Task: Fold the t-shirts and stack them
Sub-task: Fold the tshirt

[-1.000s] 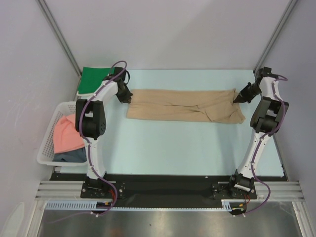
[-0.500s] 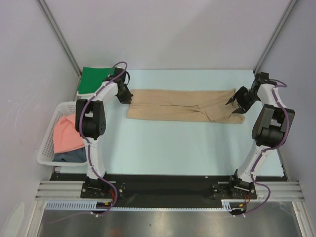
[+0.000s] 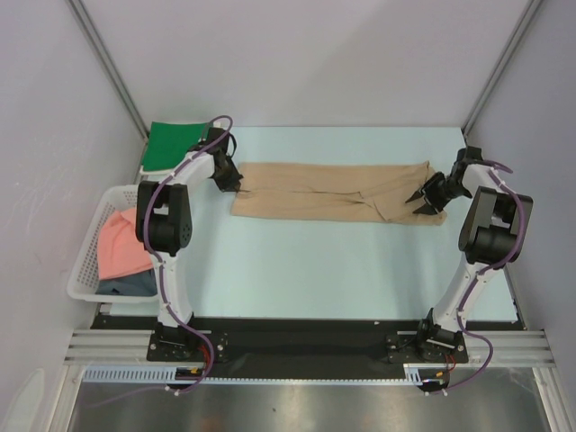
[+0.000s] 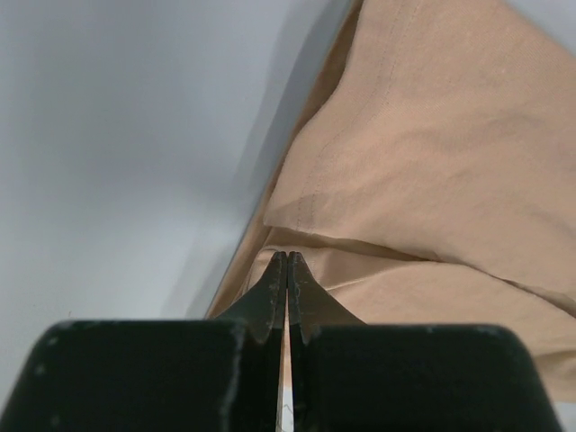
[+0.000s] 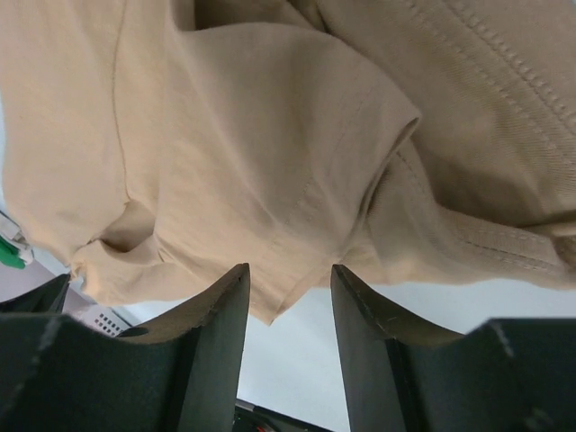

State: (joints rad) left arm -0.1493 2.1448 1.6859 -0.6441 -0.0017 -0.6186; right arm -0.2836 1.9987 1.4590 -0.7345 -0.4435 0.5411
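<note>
The tan t-shirt [image 3: 324, 191] lies folded into a long band across the far half of the table. My left gripper [image 3: 236, 183] is at its left end. In the left wrist view the gripper [image 4: 287, 256] is shut, with the tan cloth [image 4: 432, 135] beneath its jaws. My right gripper [image 3: 421, 200] is open over the shirt's right end. In the right wrist view a corner of the tan cloth [image 5: 270, 135] lies between the gripper's [image 5: 290, 270] spread jaws. The green t-shirt [image 3: 171, 144] lies folded at the back left. The pink t-shirt [image 3: 121, 245] and the dark grey-blue one [image 3: 130, 285] are in the basket.
A white lattice basket [image 3: 85, 261] stands at the left edge of the table. Walls close in on the left, back and right. Pale table surface [image 3: 333, 270] lies between the tan shirt and the arm bases.
My right gripper has opened and moved from the shirt's far right corner toward the near side, over its right end. The left gripper has stayed put.
</note>
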